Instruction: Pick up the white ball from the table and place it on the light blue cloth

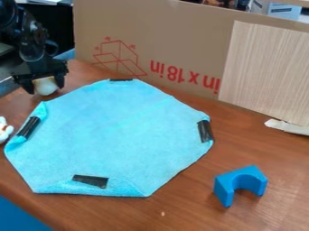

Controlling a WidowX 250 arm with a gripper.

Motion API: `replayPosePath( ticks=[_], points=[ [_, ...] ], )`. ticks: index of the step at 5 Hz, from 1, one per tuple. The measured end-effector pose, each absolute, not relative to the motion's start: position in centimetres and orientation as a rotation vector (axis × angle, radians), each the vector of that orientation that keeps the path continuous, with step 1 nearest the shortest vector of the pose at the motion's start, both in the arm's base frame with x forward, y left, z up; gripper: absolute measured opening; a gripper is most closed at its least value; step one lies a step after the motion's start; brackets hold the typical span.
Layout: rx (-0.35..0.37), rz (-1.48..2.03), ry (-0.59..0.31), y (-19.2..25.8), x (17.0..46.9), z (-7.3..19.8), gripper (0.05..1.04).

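The black hand (44, 85) is at the upper left, low over the counter (187, 205), near its far left corner, and it is closed around a small round object (46, 86) that is white with a tan part. One fingertip stands on each side of the object, so the hand is parted about as wide as the object; whether the object's underside touches the counter, I cannot tell. Just beside it, toward the middle of the counter, a light blue cloth (114, 135) lies spread flat with its edges folded into a rough many-sided shape. Four strips of black tape are on the cloth: one at the far edge (120, 80), one at the left edge (28, 127), one at the right edge (205, 131) and one by the near edge (91, 181). To the right of the cloth, apart from it and toward the near right part of the counter, is a blue arch-shaped block (241, 180). A small white toy (5, 130) shows partly at the left, near the cloth's left corner. Along the far edge of the counter stands a brown cardboard sheet (187, 40) with red print, and a wood-grain panel (269, 72) covers its right part. A torn white strip (287, 127) lies at the panel's foot.
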State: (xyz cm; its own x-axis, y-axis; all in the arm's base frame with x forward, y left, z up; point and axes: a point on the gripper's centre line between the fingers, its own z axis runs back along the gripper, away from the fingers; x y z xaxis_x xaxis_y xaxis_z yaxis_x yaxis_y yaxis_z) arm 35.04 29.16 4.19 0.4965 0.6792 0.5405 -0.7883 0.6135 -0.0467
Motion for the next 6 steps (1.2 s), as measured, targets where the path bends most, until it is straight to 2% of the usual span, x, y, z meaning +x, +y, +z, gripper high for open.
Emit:
replayPosePath(
  ticks=[1,2,3,4,5,6],
  points=[
    [0.203,0.913,-0.573,29.1,35.3,4.4,0.85],
    [0.183,0.88,-0.577,28.5,35.3,4.2,0.85],
    [0.128,0.825,-0.61,26.5,35.4,5.7,0.85],
    [0.048,0.7,-0.655,22.4,35.4,8.2,0.85],
    [-0.012,0.579,-0.665,18.3,34.2,9.4,0.85],
    [-0.068,0.462,-0.619,14.4,31.5,8.9,0.85]
  ],
)
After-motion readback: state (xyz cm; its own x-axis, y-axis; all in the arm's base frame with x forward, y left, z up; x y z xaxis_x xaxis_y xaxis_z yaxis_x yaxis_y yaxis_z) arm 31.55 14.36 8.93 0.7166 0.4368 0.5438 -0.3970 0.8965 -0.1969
